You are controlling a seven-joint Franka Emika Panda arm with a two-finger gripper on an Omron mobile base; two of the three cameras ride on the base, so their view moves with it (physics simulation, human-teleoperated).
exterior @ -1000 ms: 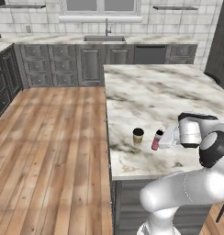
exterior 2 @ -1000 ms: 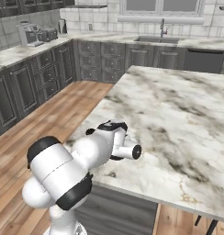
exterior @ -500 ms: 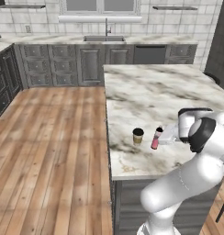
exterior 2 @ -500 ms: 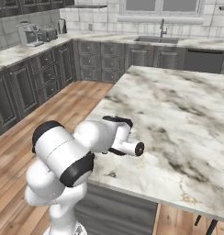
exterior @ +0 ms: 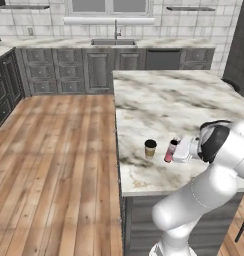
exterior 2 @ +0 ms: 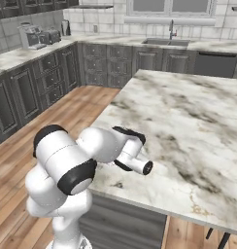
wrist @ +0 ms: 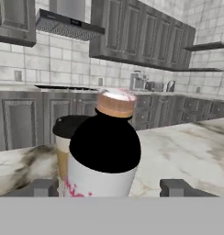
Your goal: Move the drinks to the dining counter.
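A marble-topped island bench (exterior: 169, 100) stands in a kitchen of dark grey cabinets (exterior: 69, 70), with a sink (exterior: 114, 42) on the far wall counter and wood flooring (exterior: 54, 160) alongside. Two drinks are near its front edge: one tilted pink bottle (exterior: 170, 151) and, just beside it, one tan paper cup (exterior: 150, 148) with a black lid. The end effector (wrist: 109, 187) brackets the bottle, fingers (wrist: 176, 187) spread apart and clear of it.
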